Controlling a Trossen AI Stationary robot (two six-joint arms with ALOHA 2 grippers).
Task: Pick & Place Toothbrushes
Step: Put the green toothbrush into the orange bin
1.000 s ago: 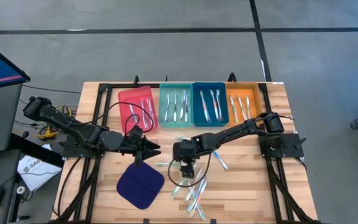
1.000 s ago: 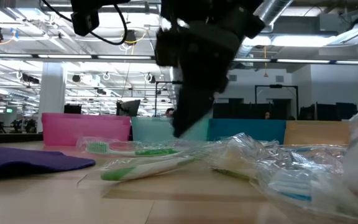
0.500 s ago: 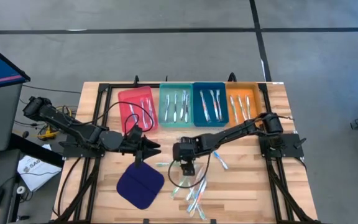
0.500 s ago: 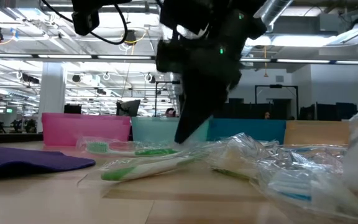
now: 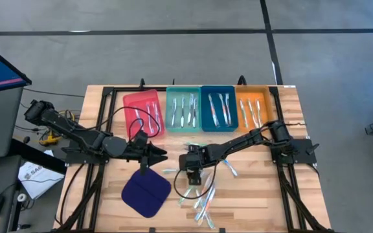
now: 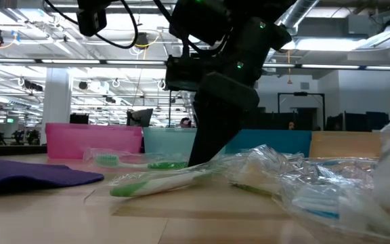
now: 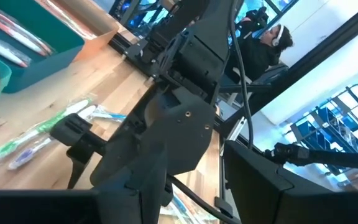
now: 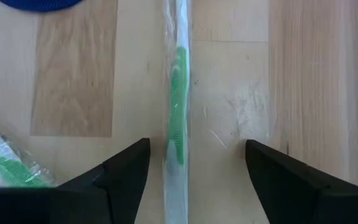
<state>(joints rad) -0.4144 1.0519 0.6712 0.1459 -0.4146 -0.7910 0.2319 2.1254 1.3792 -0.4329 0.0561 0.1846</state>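
Jaws of the right gripper (image 8: 194, 171) stand spread astride a green toothbrush (image 8: 178, 106) on the tabletop (image 8: 73, 93); left jaws' state unclear.

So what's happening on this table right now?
The right gripper is low over the loose toothbrushes, open, with a green-handled wrapped toothbrush lying between its fingers, not yet gripped. The left gripper waits above the blue pad, holding nothing visible. Four trays, red, teal, blue and orange, already hold toothbrushes along the far side of the table.
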